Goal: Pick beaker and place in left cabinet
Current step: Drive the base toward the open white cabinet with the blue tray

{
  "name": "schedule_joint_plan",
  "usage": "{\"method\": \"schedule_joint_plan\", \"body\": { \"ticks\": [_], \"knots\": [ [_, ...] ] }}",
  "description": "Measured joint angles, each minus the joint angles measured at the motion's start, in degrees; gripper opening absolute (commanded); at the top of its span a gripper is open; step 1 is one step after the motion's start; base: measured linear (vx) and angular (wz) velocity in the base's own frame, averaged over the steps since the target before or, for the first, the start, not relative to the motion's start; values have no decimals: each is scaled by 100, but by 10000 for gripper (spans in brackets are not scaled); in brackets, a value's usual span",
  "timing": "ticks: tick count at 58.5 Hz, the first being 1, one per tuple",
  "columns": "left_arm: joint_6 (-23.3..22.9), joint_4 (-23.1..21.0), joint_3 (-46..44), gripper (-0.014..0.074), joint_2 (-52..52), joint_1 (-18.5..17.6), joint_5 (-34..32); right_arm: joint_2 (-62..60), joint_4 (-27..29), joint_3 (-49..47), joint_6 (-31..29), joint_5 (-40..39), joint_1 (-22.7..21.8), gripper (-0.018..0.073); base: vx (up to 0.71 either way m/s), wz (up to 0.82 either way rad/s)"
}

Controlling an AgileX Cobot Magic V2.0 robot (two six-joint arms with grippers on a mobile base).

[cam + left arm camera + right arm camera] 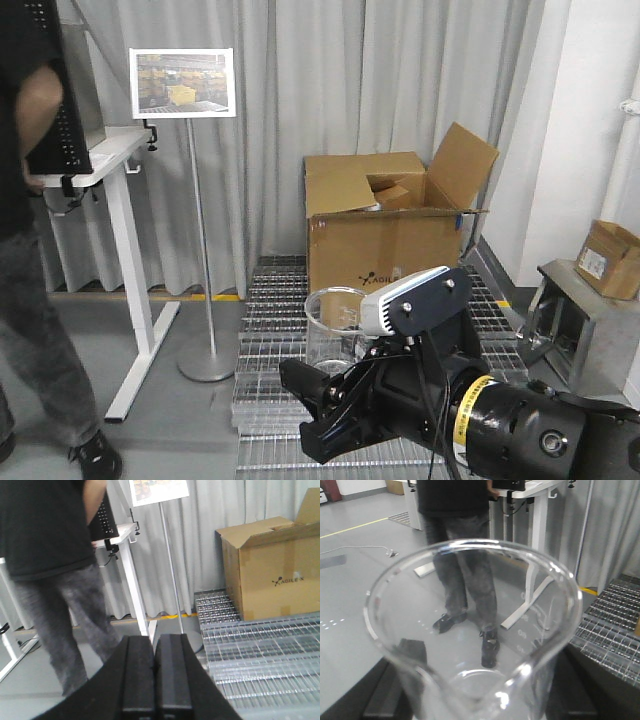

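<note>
My right gripper is clamped on the beaker — the dark fingers press its lower wall from either side. The glass stands upright between them, its flared rim above my fingertips and the spout turned back toward my wrist. It is empty and held in the air, touching nothing but me. Beyond the fingertips of that hand, seen through the glass, a person in a black top and grey trousers stands by a white desk, and off to that hand's right lies metal grating. In the front view the box, open-topped cardboard, sits on the grating behind the beaker, and a sign stand rises further to the left of it. My left gripper is closed on nothing — its two black pads meet face to face with no gap. Ahead of it and to its left is the same person, close by; ahead to its right, the box on the grating
</note>
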Motion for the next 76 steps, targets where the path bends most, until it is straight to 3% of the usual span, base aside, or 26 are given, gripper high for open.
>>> {"method": "schedule_joint_plan", "body": {
  "ticks": [40,76],
  "knots": [
    [0,0,0,-6,0,0,0,0,0,0,0,0,0,64,47,-14],
    [0,0,0,-6,0,0,0,0,0,0,0,-1,0,64,28,-69]
  ]
}}
